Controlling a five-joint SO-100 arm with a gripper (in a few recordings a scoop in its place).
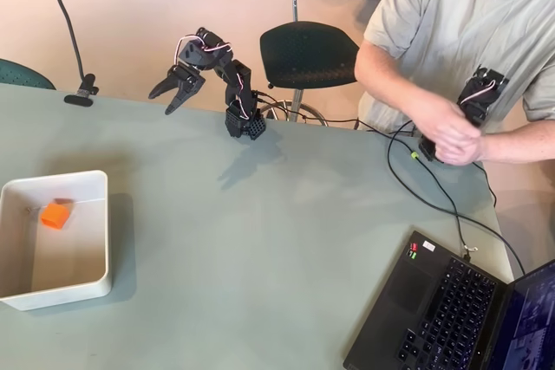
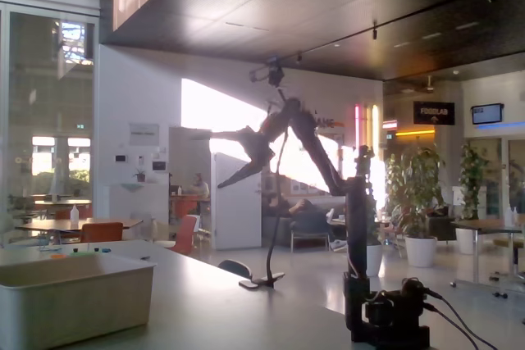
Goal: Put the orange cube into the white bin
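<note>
You have one orange cube (image 1: 55, 215) to count, and it lies inside one white bin (image 1: 97, 240), well away from the gripper (image 1: 171, 91) and below-left of it in the overhead view. You have one gripper, on one black arm (image 1: 227, 71). One laptop (image 1: 451, 309) sits far from the gripper at the lower right of the table (image 1: 260, 249). Behind the arm you can count two dark chairs (image 1: 305, 49), possibly a third at the left edge, cut off. One person (image 1: 468, 32) sits at the right.
</note>
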